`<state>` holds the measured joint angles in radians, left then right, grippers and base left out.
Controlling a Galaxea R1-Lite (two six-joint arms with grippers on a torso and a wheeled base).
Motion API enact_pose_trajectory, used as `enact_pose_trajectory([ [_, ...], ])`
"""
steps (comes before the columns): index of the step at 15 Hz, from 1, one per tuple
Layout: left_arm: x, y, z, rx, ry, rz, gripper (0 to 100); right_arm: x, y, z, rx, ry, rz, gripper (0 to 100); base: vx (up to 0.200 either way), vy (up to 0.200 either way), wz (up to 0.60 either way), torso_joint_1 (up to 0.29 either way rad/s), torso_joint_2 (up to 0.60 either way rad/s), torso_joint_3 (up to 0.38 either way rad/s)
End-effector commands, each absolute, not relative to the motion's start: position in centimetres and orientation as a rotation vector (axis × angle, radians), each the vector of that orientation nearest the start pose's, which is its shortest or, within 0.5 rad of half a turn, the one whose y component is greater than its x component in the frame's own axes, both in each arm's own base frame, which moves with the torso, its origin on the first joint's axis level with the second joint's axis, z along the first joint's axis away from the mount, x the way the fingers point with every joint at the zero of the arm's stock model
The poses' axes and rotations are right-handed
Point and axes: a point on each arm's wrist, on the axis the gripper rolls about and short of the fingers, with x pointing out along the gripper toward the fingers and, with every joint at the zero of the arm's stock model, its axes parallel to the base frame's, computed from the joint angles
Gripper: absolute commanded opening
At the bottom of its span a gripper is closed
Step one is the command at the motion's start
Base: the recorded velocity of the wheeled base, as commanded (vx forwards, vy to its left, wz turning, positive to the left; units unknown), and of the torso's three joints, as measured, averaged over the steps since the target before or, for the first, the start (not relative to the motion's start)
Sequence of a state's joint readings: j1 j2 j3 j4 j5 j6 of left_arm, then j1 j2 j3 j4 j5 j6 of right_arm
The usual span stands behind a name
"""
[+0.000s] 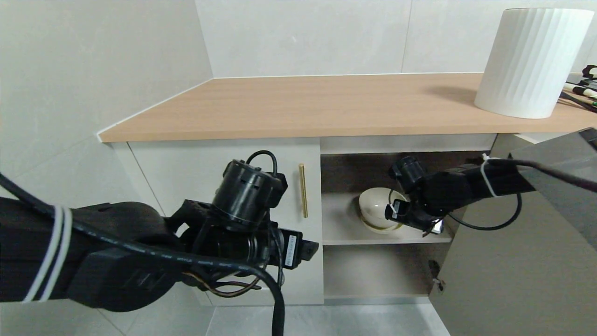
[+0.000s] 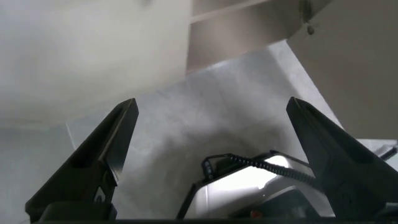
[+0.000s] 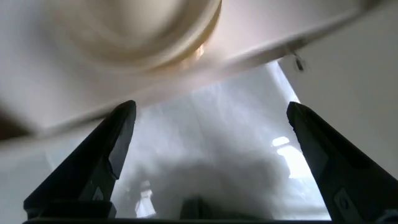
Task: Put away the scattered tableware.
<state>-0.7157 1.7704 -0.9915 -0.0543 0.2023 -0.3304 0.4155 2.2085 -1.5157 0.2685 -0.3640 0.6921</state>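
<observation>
A cream bowl (image 1: 374, 211) with a darker rim rests on the middle shelf (image 1: 343, 231) of the open cabinet. The right wrist view shows the same bowl (image 3: 137, 31) just beyond the fingertips. My right gripper (image 1: 402, 215) reaches into the cabinet at the bowl's right side. It is open (image 3: 211, 112), with nothing between its fingers. My left gripper (image 1: 305, 252) hangs in front of the shut left cabinet door, low and away from the bowl. It is also open (image 2: 212, 106) and holds nothing, with grey floor beneath it.
The right cabinet door (image 1: 513, 261) stands swung open at the right. The shut left door carries a gold handle (image 1: 302, 190). On the wooden countertop (image 1: 326, 102) stands a white ribbed container (image 1: 531, 60), with some utensils (image 1: 583, 89) at the far right edge. The lower shelf is bare.
</observation>
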Motion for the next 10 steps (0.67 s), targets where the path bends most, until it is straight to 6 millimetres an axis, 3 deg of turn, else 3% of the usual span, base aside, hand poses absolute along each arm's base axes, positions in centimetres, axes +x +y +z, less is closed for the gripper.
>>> enact_pose_trajectory([
  [1,22.2,-17.5,18.2,-0.037,0.659,-0.359,100,31.5,15.3,16.8,0.271,0.799,-0.156,100,0.000,0.000,0.00,0.000,0.00,0.000],
  [4,20.2,-14.3,19.0,-0.063,0.631,-0.321,100,26.7,14.0,17.4,0.231,0.822,-0.126,100,0.000,0.000,0.00,0.000,0.00,0.000],
  [6,18.5,-13.1,19.0,-0.062,0.622,-0.324,100,24.4,14.0,16.3,0.188,0.869,-0.104,100,0.000,0.000,0.00,0.000,0.00,0.000],
  [9,17.6,-12.4,19.2,-0.063,0.607,-0.328,100,21.4,14.5,15.4,0.140,0.918,-0.038,100,0.000,0.000,0.00,0.000,0.00,0.000],
  [10,17.6,-12.4,19.3,-0.064,0.605,-0.328,100,21.3,14.6,15.0,0.130,0.931,-0.034,100,0.000,0.000,0.00,0.000,0.00,0.000],
])
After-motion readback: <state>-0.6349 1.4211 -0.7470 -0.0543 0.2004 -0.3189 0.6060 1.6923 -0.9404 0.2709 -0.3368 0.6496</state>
